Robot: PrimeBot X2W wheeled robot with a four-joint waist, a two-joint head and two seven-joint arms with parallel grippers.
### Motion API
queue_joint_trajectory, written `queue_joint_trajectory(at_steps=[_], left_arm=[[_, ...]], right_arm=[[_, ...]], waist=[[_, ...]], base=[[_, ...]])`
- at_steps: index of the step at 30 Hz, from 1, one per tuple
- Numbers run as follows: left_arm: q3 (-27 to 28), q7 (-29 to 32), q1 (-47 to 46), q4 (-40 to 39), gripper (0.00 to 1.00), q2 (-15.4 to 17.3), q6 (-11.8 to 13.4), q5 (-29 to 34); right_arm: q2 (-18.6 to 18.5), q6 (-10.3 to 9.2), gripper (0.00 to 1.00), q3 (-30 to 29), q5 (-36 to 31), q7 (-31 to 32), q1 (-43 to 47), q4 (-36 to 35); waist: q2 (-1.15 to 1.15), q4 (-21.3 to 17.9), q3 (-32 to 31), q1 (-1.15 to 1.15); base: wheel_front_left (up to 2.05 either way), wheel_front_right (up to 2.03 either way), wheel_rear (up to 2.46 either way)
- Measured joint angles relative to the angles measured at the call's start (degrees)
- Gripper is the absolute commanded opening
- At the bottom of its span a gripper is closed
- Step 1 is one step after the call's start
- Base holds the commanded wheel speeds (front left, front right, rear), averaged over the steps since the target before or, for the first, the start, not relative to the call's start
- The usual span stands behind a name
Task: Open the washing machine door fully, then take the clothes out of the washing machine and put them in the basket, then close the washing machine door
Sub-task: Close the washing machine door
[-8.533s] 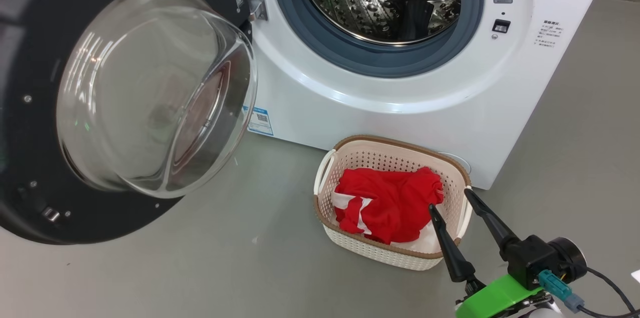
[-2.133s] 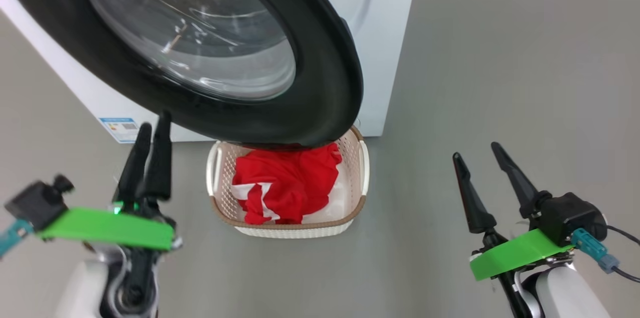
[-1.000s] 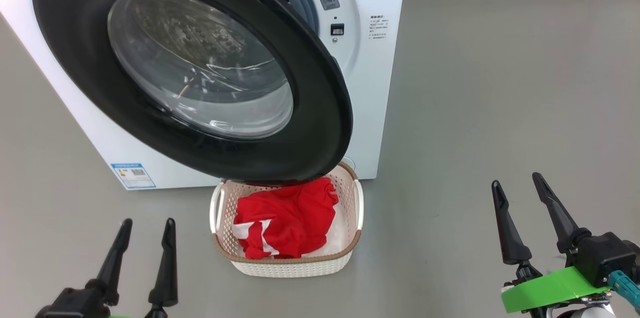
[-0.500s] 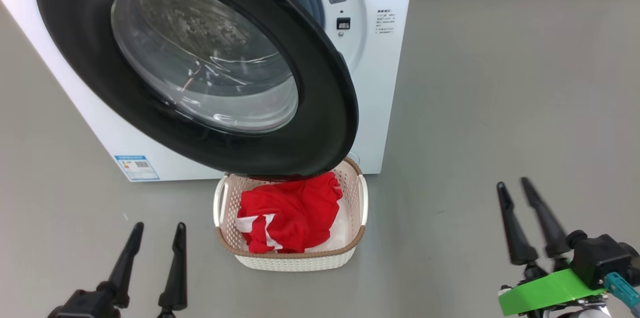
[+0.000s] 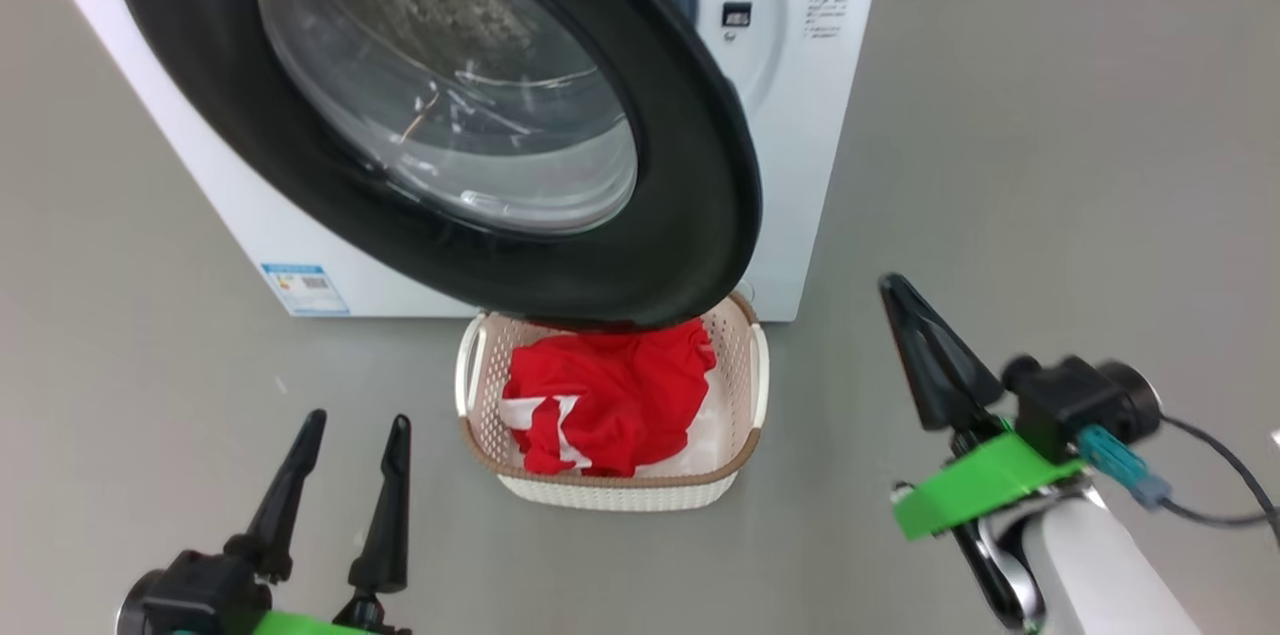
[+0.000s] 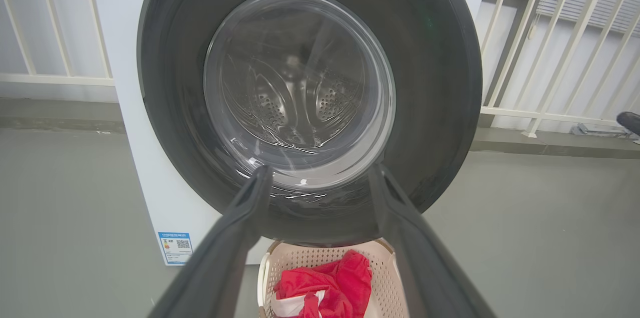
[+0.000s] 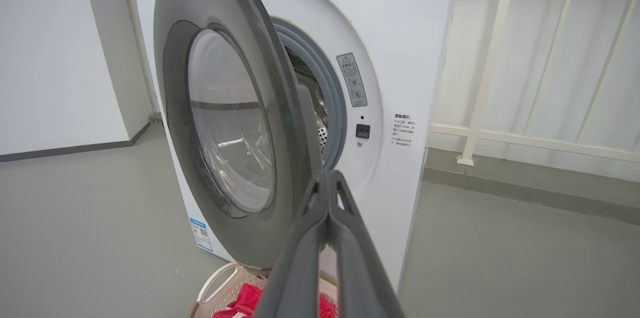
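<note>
**Inspector:** State of the washing machine [image 5: 810, 165] and its door?

**Assessor:** The machine stood on the grey floor. The door [image 5: 700, 215] hung ajar, swung most of the way toward the front but not latched. The right wrist view showed a gap at its free edge, with the grey gasket behind. No red showed through the glass. I judged closing to be the step in hand, not yet done.

**Inspector:** The basket?

**Assessor:** The basket [image 5: 620, 495] sat on the floor close against the machine's front, its back edge beneath the door's lower rim. It was likely set there to keep the carry from the drum short. Clearance under the door could not be confirmed.

**Inspector:** The clothes?

**Assessor:** The clothes [image 5: 620, 395] lay heaped inside the basket, toward its left side and back edge, with nothing over the rim.

**Inspector:** The grippers?

**Assessor:** The left gripper [image 5: 357, 420] had its fingers spread and held nothing, raised well above the floor to the left of the basket and facing the door. The right gripper [image 5: 895, 287] had its fingers pressed together on nothing, to the right of the basket and pointing toward the door's free edge. A closed tip suits pushing, in my judgement.
</note>
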Motion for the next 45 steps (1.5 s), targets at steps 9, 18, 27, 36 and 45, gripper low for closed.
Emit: queue_joint_trajectory(at_steps=[9,18,27,36,45], left_arm=[[-1.63,0.0,-2.96,-0.44,1.0,-0.36,-0.01,0.01],[-3.03,0.0,-6.56,-0.51,1.0,-0.99,-0.02,0.01],[-3.24,-0.01,-8.53,-0.54,1.0,-1.19,-0.03,0.04],[-4.21,-0.01,-10.29,-0.67,1.0,-1.25,-0.05,-0.19],[-4.1,-0.01,-11.15,-0.66,1.0,-1.7,-0.09,-1.24]], right_arm=[[-0.37,0.0,0.0,5.78,-0.62,0.0,-10.31,6.26],[-1.08,0.0,0.0,7.03,-1.47,-0.01,-22.33,12.15],[-1.18,0.23,0.0,6.66,-1.51,-0.01,-28.35,14.18],[-2.21,0.25,0.0,4.32,-2.02,-0.01,-33.15,15.05],[-3.19,0.41,0.0,0.31,-3.97,-0.03,-38.59,18.22]], waist=[[0.0,2.64,3.92,0.0],[0.0,5.97,9.64,0.0],[0.0,8.7,14.51,0.0],[0.0,9.58,17.78,0.0],[0.0,9.95,20.11,0.0]], base=[[0.0,0.0,0.0],[0.0,0.0,0.0],[0.0,0.0,0.0],[0.0,0.0,0.0],[0.0,0.0,0.0]])
